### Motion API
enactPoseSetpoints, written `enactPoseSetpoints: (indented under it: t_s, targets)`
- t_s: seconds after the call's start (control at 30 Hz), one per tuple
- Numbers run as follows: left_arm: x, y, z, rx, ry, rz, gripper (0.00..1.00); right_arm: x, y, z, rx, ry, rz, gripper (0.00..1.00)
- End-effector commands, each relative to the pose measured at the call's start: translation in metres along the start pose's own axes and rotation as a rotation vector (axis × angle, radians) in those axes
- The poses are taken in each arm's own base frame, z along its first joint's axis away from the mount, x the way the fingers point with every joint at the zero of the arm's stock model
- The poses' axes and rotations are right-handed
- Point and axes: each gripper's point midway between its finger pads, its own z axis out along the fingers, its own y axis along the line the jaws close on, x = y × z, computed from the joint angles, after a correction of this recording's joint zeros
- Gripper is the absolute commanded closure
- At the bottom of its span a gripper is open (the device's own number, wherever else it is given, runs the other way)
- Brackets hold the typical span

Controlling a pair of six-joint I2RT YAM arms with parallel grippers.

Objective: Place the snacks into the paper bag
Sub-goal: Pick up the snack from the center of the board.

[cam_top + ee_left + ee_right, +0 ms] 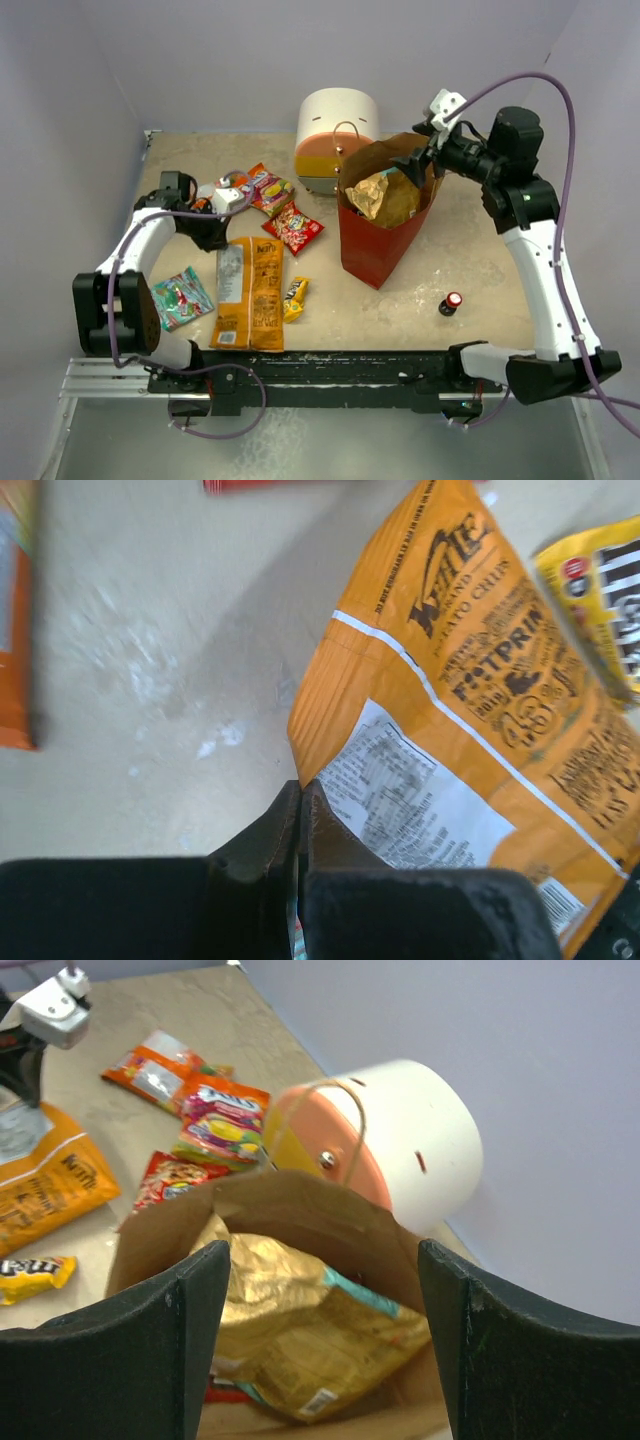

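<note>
Only a start has been made, I'd say. One gold chip bag sits inside the paper bag, which stands directly beneath the right gripper. That gripper's jaws are spread wide over the bag's mouth with nothing between them. The left gripper has its fingers pressed together on the nearest corner of the orange chip bag, apparently pinching its edge, while most of that bag lies on the table. Past that bag's far side lies the yellow packet. The teal candy bag lies back toward that arm's base, the red packet off to the gripper's right, and a few small packets lie beyond it. All of these have yet to go in. The table is mottled tan with white scuffs, boxed in by pale lilac walls. A round drawer unit stands behind the paper bag, and a small capped bottle in front of it.
</note>
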Motion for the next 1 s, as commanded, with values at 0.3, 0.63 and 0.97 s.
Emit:
enactPoseSetpoints:
  t_s: [0.3, 0.63, 0.97]
  targets:
    - [-0.104, -0.078, -0.123, 0.086, -0.317, 0.449, 1.0, -0.022, 0.126, 0.089, -0.473, -0.07, -0.008, 0.22]
    - [-0.125, -0.117, -0.15, 0.181, -0.456, 0.487, 1.0, 0.005, 0.202, 0.141, -0.652, -0.005, 0.018, 0.12]
    - [-0.138, -0.112, -0.16, 0.107, -0.479, 0.416, 1.0, 0.031, 0.258, 0.151, -0.814, 0.062, 0.181, 0.15]
